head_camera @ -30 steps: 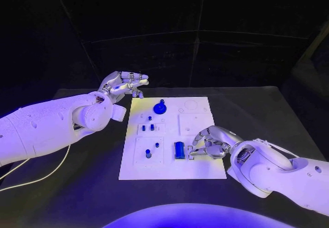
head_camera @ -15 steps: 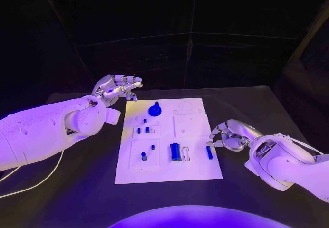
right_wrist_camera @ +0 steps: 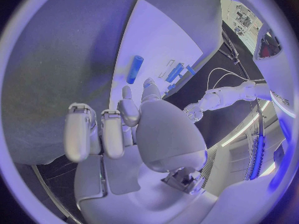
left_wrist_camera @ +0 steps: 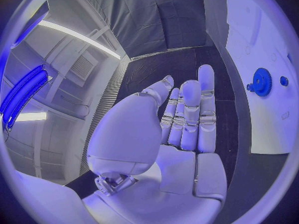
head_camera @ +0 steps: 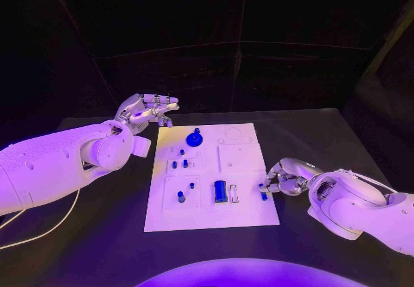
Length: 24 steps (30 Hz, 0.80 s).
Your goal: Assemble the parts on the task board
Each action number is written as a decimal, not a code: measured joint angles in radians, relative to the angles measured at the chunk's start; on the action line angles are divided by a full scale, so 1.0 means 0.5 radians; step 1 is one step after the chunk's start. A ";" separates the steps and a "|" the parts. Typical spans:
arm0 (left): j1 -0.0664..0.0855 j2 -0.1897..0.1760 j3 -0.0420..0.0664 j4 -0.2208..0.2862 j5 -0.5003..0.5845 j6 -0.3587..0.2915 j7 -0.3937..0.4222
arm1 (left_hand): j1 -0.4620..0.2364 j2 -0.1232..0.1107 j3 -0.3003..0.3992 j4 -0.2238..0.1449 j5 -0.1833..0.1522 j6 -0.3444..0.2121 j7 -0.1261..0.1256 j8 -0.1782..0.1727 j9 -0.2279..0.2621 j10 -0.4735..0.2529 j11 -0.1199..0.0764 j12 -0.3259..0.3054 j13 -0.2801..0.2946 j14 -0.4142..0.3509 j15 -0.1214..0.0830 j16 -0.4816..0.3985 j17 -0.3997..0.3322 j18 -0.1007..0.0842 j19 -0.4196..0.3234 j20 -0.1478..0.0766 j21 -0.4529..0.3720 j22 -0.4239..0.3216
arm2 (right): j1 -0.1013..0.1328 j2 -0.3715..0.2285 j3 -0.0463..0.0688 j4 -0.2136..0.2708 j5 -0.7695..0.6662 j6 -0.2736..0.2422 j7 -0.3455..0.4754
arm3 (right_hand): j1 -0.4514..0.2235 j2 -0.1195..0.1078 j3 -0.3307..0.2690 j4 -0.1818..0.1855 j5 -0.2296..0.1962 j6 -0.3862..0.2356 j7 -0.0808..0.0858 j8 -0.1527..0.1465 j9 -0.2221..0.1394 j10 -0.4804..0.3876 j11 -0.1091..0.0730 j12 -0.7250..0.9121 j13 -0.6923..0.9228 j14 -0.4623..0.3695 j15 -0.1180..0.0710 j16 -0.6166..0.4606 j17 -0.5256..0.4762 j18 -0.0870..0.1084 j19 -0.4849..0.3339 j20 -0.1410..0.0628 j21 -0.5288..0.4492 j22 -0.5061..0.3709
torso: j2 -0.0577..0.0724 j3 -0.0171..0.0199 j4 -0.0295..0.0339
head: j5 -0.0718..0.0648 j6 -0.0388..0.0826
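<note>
Two robot hands are at work over the black worktop [head_camera: 103, 239], and they are doing quite different things. The left robot hand [head_camera: 148, 109] hangs off the far left corner of the white board [head_camera: 250, 212], fingers stretched out side by side and nothing in them; from its own wrist the palm is plainly bare. The right robot hand [head_camera: 283, 177] sits low at the board's right edge, fingers curled in toward a small blue peg [head_camera: 263, 195] that lies on the board just beside the fingertips. Whether it is already pinching that peg I cannot tell; from the right wrist the peg [right_wrist_camera: 134, 68] looks apart from the fingers.

Other blue parts sit on the board: a round gear [head_camera: 195, 139] near the far end, a larger blue block [head_camera: 220, 191] near the front with a pale bar [head_camera: 233, 192] next to it, and a few little studs [head_camera: 179, 162] in the left column.

The peg looks like a light, stiff, smooth plastic piece, short and round. I would guess it will roll or skid if nudged from one side, so it wants a pinch across its middle, thumb against a finger, with gentle pressure, then lifting straight up.
</note>
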 measured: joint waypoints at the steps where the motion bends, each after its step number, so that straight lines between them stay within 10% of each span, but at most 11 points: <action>1: 0.000 -0.001 0.000 0.000 0.000 0.000 0.000 | 0.000 0.000 0.000 0.000 0.000 0.000 0.000 0.000 0.000 0.000 0.000 0.000 0.000 0.000 0.000 0.000 0.000 0.000 0.000 0.000 0.000 0.000 | -0.001 0.005 0.000 -0.001 -0.010 0.017 -0.016 | -0.004 -0.004 -0.006 0.006 0.013 0.005 -0.004 0.000 0.000 0.000 0.000 0.009 0.003 0.003 -0.003 0.000 0.000 0.000 0.000 0.000 0.000 0.000 | 0.000 -0.0002 0.000 | 0.000 0.000; 15: -0.001 -0.002 -0.001 -0.002 0.000 0.002 0.000 | 0.000 0.000 0.000 0.000 0.000 0.000 0.000 0.000 0.000 0.000 0.000 0.000 0.000 0.000 0.000 0.000 0.000 0.000 0.000 0.000 0.000 0.000 | -0.011 0.049 0.002 -0.021 -0.127 0.099 -0.131 | -0.004 -0.004 -0.013 0.007 0.030 0.034 -0.019 -0.002 0.009 0.025 -0.011 0.056 0.043 -0.005 -0.011 0.000 0.000 0.000 0.007 -0.007 0.017 0.000 | 0.003 -0.0004 0.003 | 0.000 -0.002; 24: -0.002 -0.003 -0.001 -0.002 0.000 0.004 -0.001 | 0.000 0.000 0.000 0.000 0.000 0.000 0.000 0.000 0.000 0.000 0.000 0.000 0.000 0.000 0.000 0.000 0.000 0.000 0.000 0.000 0.000 0.000 | -0.016 0.135 0.010 -0.046 -0.272 0.153 -0.155 | 0.165 -0.027 0.010 -0.110 -0.122 0.054 -0.013 -0.019 0.031 0.039 -0.010 0.088 0.074 0.003 -0.017 0.009 0.000 0.000 0.007 -0.007 0.028 0.000 | 0.005 0.0002 0.004 | 0.001 -0.007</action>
